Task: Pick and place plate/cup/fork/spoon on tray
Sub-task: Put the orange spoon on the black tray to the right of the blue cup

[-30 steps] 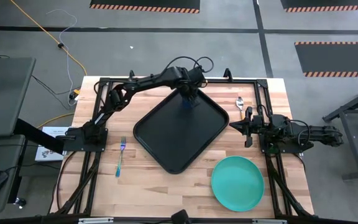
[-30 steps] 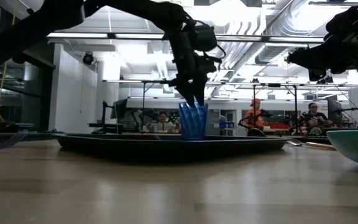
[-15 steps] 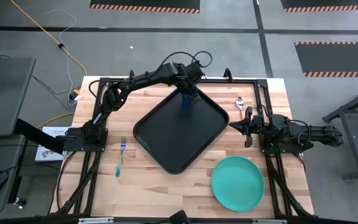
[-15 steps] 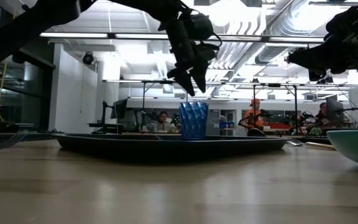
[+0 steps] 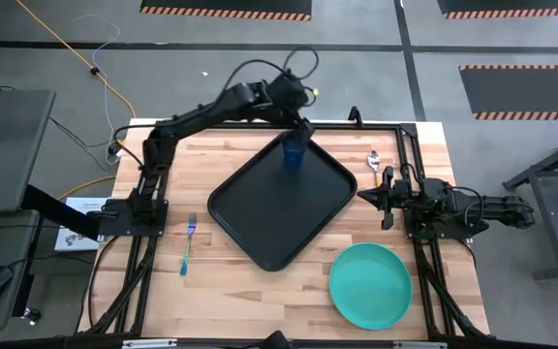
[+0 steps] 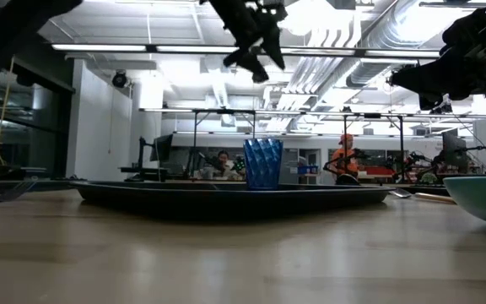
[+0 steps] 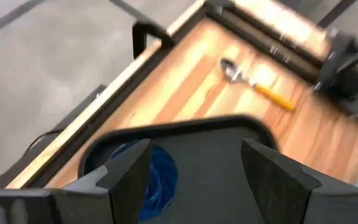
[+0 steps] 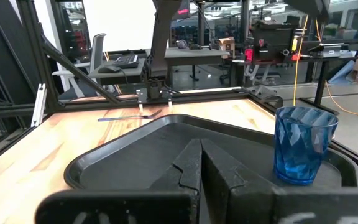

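Observation:
The dark-blue cup [image 5: 294,153] stands upright on its base in the far corner of the black tray [image 5: 277,204]. It also shows in the low view [image 6: 263,164] and the right wrist view [image 8: 303,152]. My left gripper [image 5: 302,126] hangs open and empty well above the cup [image 7: 159,182], clear of it in the low view [image 6: 254,63]. My right gripper [image 5: 364,197] is shut and empty just right of the tray. The turquoise plate [image 5: 370,284] lies near right, the fork [image 5: 187,244] left of the tray, and the spoon [image 5: 375,160] far right.
The tray lies turned cornerwise in the table's middle. A dark metal frame [image 5: 376,126] runs along the table's far and side edges. Bare wood shows between tray and fork. People sit in the room beyond the table [image 6: 344,160].
My left gripper has let go of the cup, risen well above it and drawn toward the table's far edge. The cup has stayed upright on the tray's far corner.

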Motion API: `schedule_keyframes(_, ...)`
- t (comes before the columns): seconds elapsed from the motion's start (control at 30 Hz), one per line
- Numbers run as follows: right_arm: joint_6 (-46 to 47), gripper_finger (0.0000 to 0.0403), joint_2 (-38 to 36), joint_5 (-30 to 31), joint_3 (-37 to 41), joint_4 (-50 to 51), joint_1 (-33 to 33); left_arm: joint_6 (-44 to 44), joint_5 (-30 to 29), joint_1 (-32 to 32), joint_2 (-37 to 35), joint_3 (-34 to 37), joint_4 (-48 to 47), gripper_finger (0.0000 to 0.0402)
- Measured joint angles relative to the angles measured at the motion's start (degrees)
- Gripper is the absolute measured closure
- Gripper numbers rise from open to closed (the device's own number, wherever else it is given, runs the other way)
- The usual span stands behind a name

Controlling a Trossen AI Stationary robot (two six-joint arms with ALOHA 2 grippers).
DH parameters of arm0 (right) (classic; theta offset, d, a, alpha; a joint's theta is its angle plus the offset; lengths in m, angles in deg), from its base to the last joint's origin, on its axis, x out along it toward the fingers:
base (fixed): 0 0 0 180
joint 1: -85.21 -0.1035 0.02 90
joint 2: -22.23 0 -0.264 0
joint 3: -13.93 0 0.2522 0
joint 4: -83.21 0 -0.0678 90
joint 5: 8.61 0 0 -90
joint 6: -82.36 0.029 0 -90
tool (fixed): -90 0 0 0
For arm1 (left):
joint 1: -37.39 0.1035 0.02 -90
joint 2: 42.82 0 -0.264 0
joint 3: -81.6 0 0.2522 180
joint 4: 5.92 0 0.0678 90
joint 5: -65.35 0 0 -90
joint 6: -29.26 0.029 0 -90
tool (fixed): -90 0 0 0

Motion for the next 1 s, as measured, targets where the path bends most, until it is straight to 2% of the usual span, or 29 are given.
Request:
schedule_keyframes(0.27,0.0,0.0402,0.0,-0.02,0.0,0.0,0.0,-1.79,-2.96,-2.09,-3.22,0.37,2.48,0.016)
schedule_keyframes(0.37,0.01,0.0402,0.0,-0.02,-0.01,0.0,0.0,-1.29,-3.12,-4.13,-5.08,4.76,6.52,0.016)
schedule_keyframes(0.5,0.01,0.0402,0.0,-0.01,0.0,0.0,0.0,-1.39,-3.23,-7.59,-11.63,17.05,16.67,0.0161)
schedule_keyframes(0.6,0.02,0.0402,-0.02,-0.02,-0.02,0.0,0.0,-1.41,-2.41,-10.37,-19.66,28.51,25.9,0.0161)
schedule_keyframes(0.77,0.01,0.0402,-0.02,0.0,-0.02,0.0,0.0,-2.95,-2.22,-12.68,-34.4,44.28,34.84,0.0161)
schedule_keyframes(1.0,0.02,0.0402,-0.02,-0.02,0.0,0.0,0.0,-4.26,-3.72,-12.61,-49.34,56.78,44.42,0.0161)
